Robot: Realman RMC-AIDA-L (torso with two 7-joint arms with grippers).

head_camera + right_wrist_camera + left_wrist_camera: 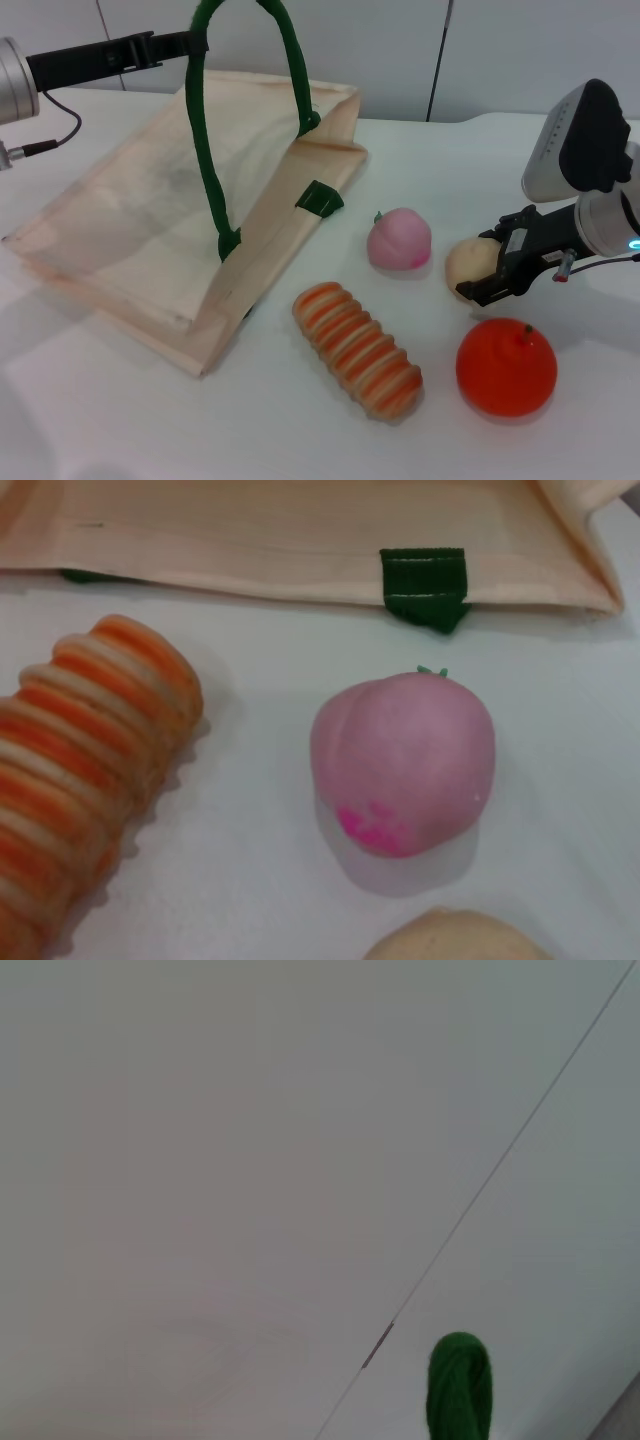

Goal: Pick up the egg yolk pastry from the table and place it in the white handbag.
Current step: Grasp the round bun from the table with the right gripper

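The egg yolk pastry, a pale beige bun, rests on the table at the right, between the pink peach and my right arm. My right gripper has one black finger on each side of it and is closed against it. Only the pastry's top edge shows in the right wrist view. The white handbag lies flat at the left with its mouth toward the food. My left gripper holds one green handle up; a loop of the handle shows in the left wrist view.
A pink peach lies just left of the pastry. A long orange-striped bread lies in front. An orange sits close in front of my right gripper. The bag's green tab faces the peach.
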